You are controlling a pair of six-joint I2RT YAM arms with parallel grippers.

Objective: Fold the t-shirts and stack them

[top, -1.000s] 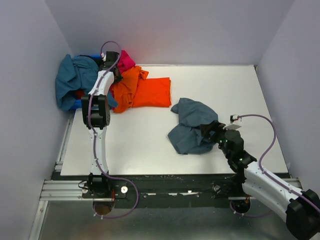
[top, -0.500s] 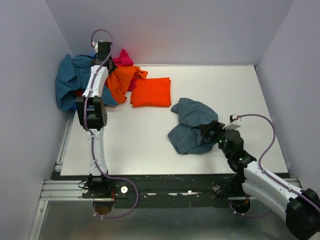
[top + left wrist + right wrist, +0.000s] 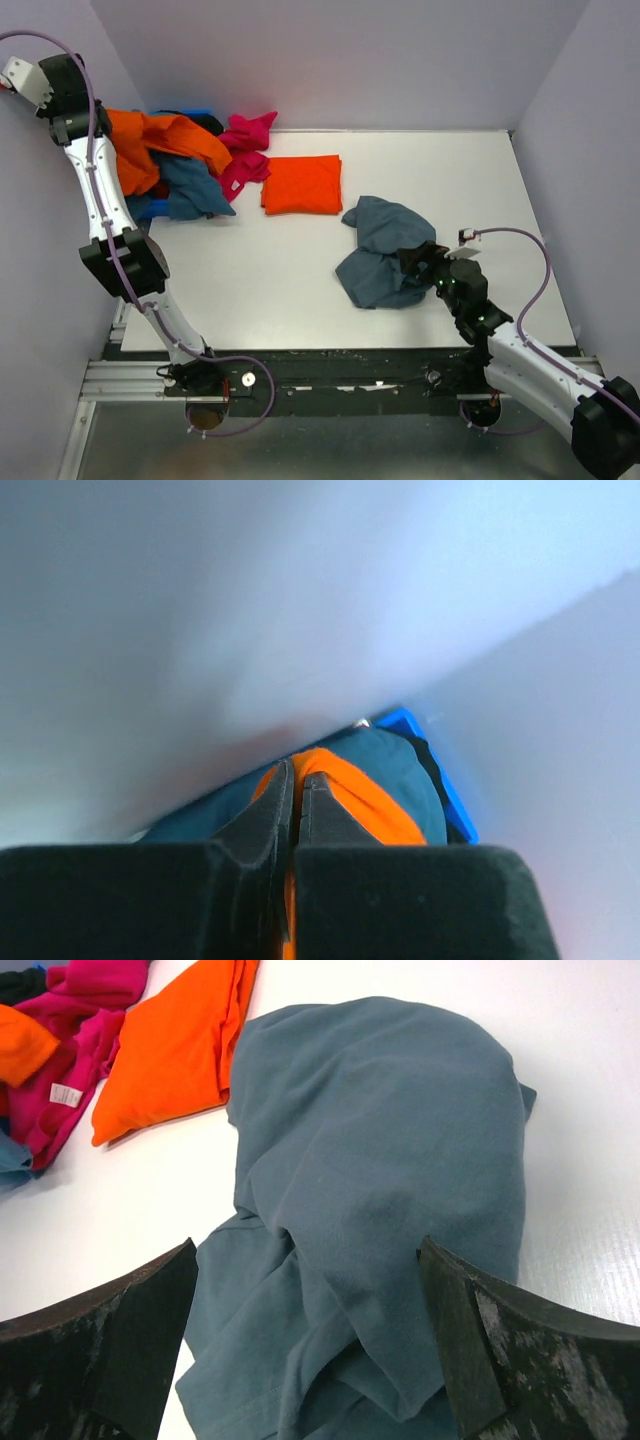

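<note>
imo grab the limp slate shirt (image 3: 400, 1130) by a hem: right end effector (image 3: 305, 1280) gapes open over it, left end effector (image 3: 297, 780) pinches the floppy orange shirt (image 3: 355, 800).

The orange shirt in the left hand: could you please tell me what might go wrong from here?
1. The left hand pinches the orange shirt at one fold, and the shirt drapes over the teal shirt; pulling on may drag that along.
2. That hand is close to the side wall and may strike it.
3. The open right hand straddles the crumpled grey shirt; closing there may catch several layers.
</note>
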